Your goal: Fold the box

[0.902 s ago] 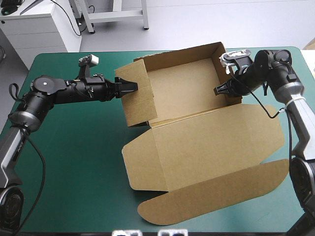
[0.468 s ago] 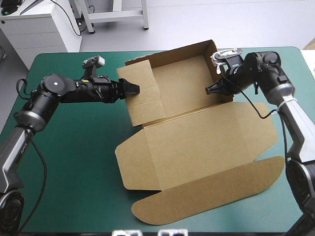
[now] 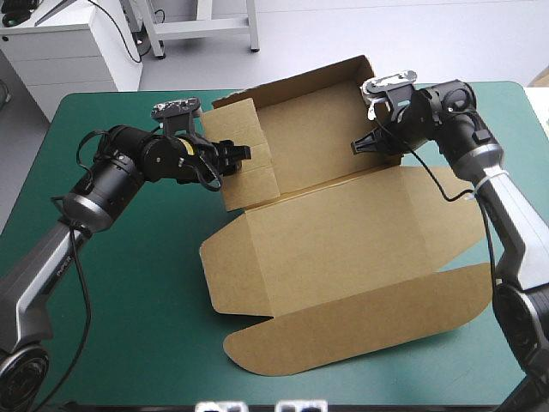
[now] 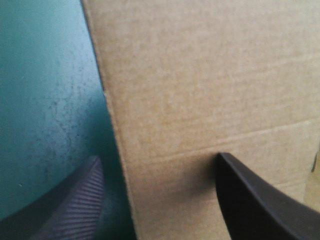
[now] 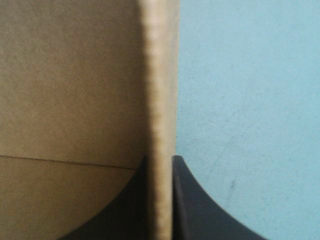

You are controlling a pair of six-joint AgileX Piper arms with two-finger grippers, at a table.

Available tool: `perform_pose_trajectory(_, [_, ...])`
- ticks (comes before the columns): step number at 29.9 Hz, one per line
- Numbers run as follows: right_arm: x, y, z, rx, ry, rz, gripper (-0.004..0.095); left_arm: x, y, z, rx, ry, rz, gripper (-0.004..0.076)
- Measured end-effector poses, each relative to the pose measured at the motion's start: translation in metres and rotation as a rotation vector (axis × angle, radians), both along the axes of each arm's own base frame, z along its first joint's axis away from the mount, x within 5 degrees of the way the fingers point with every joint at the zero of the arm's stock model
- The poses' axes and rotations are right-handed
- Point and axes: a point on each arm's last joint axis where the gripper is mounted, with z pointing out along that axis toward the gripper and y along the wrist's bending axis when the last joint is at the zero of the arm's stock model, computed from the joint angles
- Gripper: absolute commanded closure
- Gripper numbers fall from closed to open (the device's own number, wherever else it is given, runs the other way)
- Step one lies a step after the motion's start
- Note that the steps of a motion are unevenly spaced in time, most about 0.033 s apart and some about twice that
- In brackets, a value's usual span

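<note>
The brown box [image 3: 309, 142] sits open on the teal-green surface [image 3: 129, 283]. Its lid [image 3: 343, 249] lies flat, nearer than both hands, and ends in a long round flap [image 3: 360, 343] at the front. Just past the lid is the tray part, with its walls standing up.

The left hand [image 3: 238, 154] is at the tray's left wall. This hand is released, with its black fingers wide apart. In the left wrist view the edge of the wall stands up between the fingers. One finger [image 4: 75, 205] is over the surface [image 4: 45, 100] and the other is in front of the board [image 4: 210, 90]. I cannot tell if they touch the wall.

The right hand [image 3: 358, 144] is at the tray's right wall. It is grasping that wall. In the right wrist view its fingers [image 5: 192, 200] pinch the thin edge of the board [image 5: 160, 75], one on each side. The inside of the box is on one side of this hand and the bare surface [image 5: 250, 90] on the other.

The tall back wall stands beyond both hands.
</note>
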Motion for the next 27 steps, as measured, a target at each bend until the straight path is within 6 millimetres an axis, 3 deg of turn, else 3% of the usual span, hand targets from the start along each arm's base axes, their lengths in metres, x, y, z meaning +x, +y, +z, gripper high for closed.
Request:
perform_pose_trajectory(6, [-0.005, 0.008, 0.02, -0.043, -0.05, 0.018, 0.0921, 0.007, -0.006, -0.009, -0.063, 0.05, 0.076, 0.0266])
perform_pose_trajectory(27, [-0.009, 0.008, 0.021, -0.032, -0.001, -0.025, 0.0921, 0.03, -0.017, -0.018, -0.166, -0.038, 0.133, 0.0266])
